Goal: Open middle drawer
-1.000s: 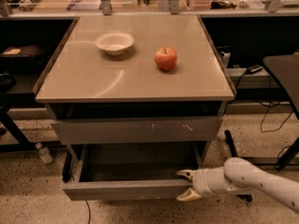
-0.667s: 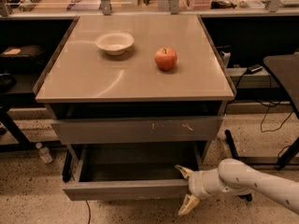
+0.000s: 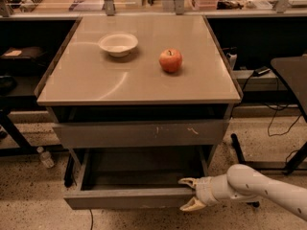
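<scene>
The middle drawer point(image 3: 125, 198) is a plain grey front below the scratched one, pulled out toward me. Its shallow grey box point(image 3: 139, 170) shows inside and looks empty. My gripper point(image 3: 185, 194) is at the right end of that front, coming in from the lower right on a white arm. It is open. One fingertip point(image 3: 185, 180) is above the front's top edge and the other is below, in front of the face. It grips nothing.
The wider front with white scratches point(image 3: 144, 133) sits just above, under the tan tabletop point(image 3: 96, 80). A white bowl point(image 3: 118, 44) and a red apple point(image 3: 170, 60) stand on the top. A bottle point(image 3: 45, 157) lies on the floor at left, and a dark table leg point(image 3: 295, 164) stands at right.
The gripper's fingers have moved closer together at the right end of the drawer front. The drawer front has come slightly further out toward me.
</scene>
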Robot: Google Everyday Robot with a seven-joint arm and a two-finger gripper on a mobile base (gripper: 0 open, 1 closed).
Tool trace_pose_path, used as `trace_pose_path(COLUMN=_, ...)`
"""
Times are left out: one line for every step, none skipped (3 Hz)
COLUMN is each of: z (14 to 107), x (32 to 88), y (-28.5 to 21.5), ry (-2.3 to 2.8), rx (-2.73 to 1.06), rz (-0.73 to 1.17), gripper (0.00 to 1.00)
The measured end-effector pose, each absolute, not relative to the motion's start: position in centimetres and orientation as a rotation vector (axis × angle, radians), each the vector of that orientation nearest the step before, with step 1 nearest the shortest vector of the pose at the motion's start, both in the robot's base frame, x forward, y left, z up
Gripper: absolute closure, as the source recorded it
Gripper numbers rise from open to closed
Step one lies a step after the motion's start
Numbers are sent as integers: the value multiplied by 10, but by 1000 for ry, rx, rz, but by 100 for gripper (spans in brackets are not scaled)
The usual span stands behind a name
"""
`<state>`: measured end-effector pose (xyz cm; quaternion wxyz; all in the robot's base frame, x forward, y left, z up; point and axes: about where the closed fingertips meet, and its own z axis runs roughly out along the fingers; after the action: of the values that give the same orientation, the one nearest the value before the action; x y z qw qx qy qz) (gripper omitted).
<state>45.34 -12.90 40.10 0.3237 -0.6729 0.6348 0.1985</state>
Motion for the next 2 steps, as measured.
trace_pose_path(z=399, x=431, y=-160, ry=1706, rx=-1716, rz=541, gripper=64)
trace_pose_path(z=401, x=418, y=-163, ry=1711, rx=-1695, rz=554, gripper=87)
